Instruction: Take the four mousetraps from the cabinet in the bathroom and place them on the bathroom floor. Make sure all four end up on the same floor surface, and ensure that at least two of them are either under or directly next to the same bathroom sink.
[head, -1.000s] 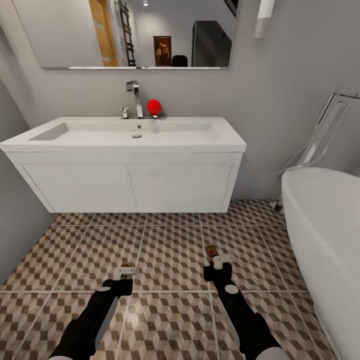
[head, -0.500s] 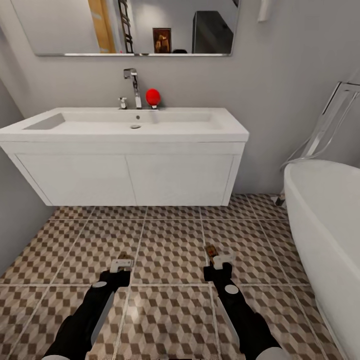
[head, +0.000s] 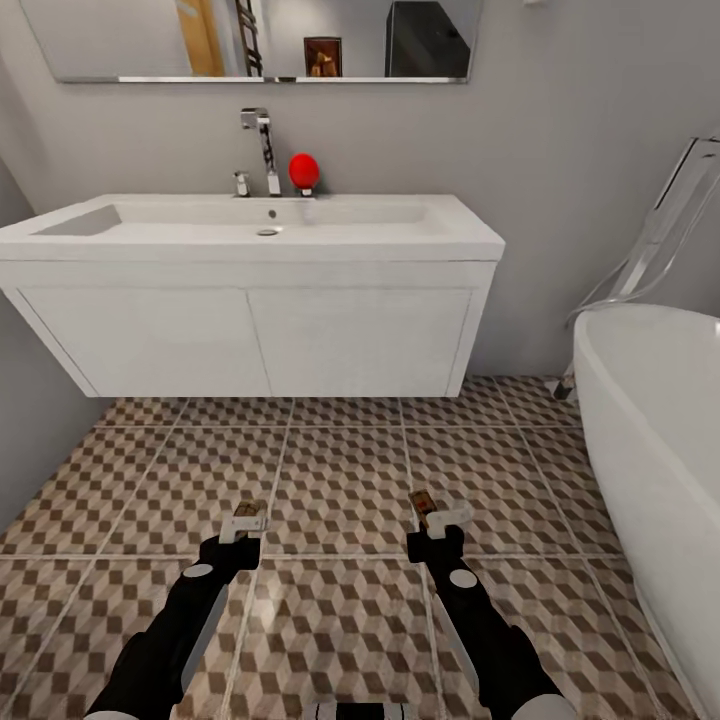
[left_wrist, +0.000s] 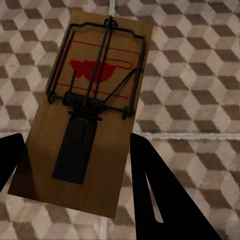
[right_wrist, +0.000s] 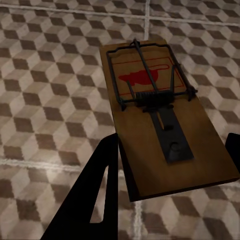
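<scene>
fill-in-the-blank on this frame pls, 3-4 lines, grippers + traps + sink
1. Each gripper, left and right, holds one ____.
2. The red ball sits on the sink beside the ____.
3. The bathtub stands on the robot's ____ side.
4. Both held traps hang above the patterned ____.

Missing words: mousetrap; faucet; right; floor

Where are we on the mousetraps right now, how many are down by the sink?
None lies on the bathroom floor yet that I can see. In hand: the left gripper holds one mousetrap and the right gripper holds another, both above the tiles in front of the sink. Left: set these two under or beside the sink, then fetch the other two from the cabinet.
</scene>
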